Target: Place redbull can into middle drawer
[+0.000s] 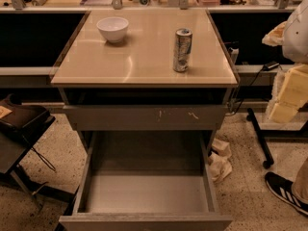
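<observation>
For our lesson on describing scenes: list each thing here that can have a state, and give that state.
redbull can: upright on the countertop, not held.
white bowl: upright on the countertop.
middle drawer: pulled open, can not yet inside.
scratched drawer front: nearly in; cannot tell whether it is fully shut.
tool: open, partly in view.

No word, number or brand can be read anywhere. The slim silver-and-blue drink can (182,50), right of centre on the beige desk (144,57), bears blue print whose letters cannot be made out. The black shoe (285,190) at lower right shows white stripes but no name. The cream blocky pincer (284,105), at the right edge of the frame, shows no legible mark.
</observation>
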Available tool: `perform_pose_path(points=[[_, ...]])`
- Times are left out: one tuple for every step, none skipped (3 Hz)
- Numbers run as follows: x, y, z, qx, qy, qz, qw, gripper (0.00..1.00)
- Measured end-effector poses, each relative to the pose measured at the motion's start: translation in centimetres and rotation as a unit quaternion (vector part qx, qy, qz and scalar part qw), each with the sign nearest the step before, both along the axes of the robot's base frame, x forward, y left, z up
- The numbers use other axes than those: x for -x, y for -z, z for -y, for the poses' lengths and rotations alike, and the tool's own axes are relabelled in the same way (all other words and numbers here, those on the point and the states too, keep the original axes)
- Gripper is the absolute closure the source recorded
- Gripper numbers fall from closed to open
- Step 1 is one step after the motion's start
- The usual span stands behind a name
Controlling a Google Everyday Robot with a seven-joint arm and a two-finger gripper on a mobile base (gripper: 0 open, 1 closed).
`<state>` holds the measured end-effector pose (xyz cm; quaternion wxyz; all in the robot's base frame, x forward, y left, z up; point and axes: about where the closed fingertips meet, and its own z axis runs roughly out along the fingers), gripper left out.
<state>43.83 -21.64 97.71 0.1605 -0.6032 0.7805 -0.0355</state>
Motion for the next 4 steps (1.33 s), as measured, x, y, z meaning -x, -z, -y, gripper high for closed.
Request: perform_pose_path(points=[[0.0, 0.0, 0.0, 0.0, 0.0, 0.0, 1.0, 0.0], [-1.4, -0.2, 0.1, -0.005, -0.002, 0.004, 1.0, 0.0], [-7.5, -0.2, -0.3, -0.029, -0.026, 0.007, 0.9992, 0.0], [-7.5, -0.2, -0.4, -0.029, -0.026, 0.008, 0.9992, 0.0]])
